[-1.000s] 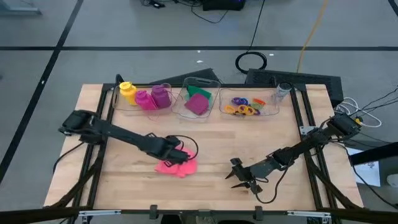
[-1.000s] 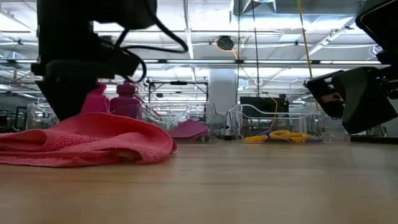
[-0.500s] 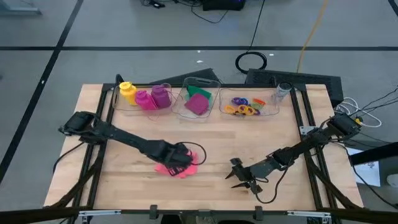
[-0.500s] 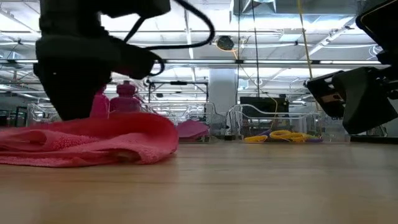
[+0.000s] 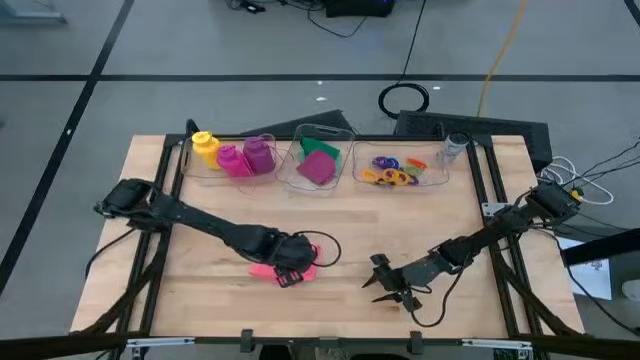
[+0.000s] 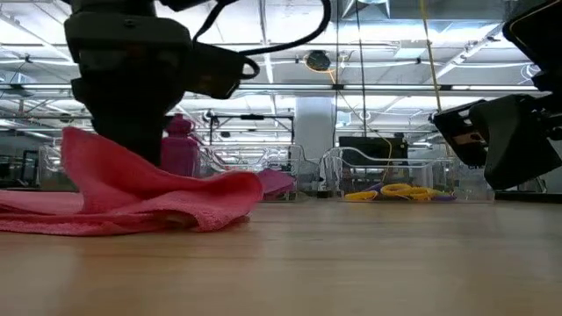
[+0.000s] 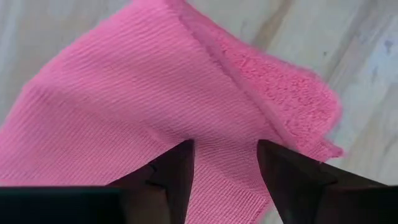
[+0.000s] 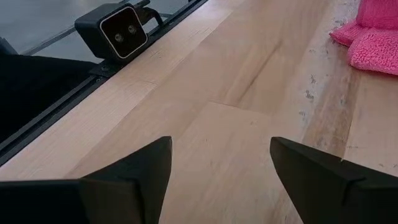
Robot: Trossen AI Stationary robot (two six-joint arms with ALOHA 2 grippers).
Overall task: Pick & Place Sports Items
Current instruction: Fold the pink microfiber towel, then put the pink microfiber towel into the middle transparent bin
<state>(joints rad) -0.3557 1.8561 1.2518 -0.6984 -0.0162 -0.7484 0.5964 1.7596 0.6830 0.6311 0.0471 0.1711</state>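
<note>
A: Where is your left hand point(image 5: 291, 264) just now?

B: Down at the front middle of the table point(image 5: 330, 215), on the pink cloth point(image 5: 280, 270). In my wrist view the two dark fingers point(image 7: 171, 174) stand a little apart with that cloth below them, and the low view shows part of the cloth drawn up off the wood under the hand while the rest lies flat. But my fingers are not pinching the cloth.

A: And your right hand point(image 5: 385, 285)?

B: It waits low over the front right of the table, fingers spread wide, nothing between them, only bare wood below. The pink cloth lies well off to its side.

A: Where are the other sports items?

B: Along the far edge, in three clear bins point(image 5: 318, 160). The bin on my left holds a yellow bottle point(image 5: 205, 147), a magenta bottle point(image 5: 232, 160) and a purple bottle point(image 5: 259, 155), standing close together. The middle one holds a green cloth point(image 5: 320, 150) with a magenta cloth point(image 5: 316, 169) touching it. The one on my right holds the little rings point(image 5: 395, 171), a heap of yellow, orange, purple and blue.

A: Any brand, label or writing you can read?

B: None that I can make out, on the bottles or the bins. They are too small from above, and blurred in the low view.
</note>
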